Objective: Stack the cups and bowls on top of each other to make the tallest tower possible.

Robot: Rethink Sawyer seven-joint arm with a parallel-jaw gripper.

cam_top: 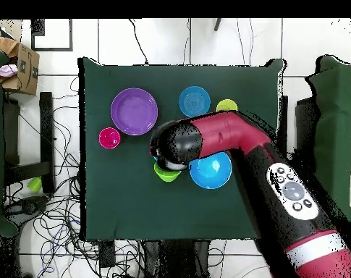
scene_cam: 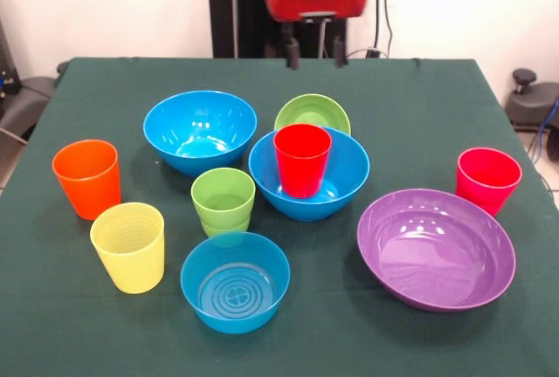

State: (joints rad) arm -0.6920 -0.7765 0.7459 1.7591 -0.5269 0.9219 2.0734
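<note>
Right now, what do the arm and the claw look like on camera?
The arm is glossy red with black joints, a white band near its base, and a grey oval pad of round buttons. From the front, the claw is two short dark fingers under a red housing topped by a black ring.

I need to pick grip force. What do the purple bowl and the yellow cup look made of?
Purple bowl: apparently hard plastic, glossy; bright highlights streak its inside. Yellow cup: probably plastic too, duller and slightly translucent, with fine horizontal ribs around its wall.
</note>
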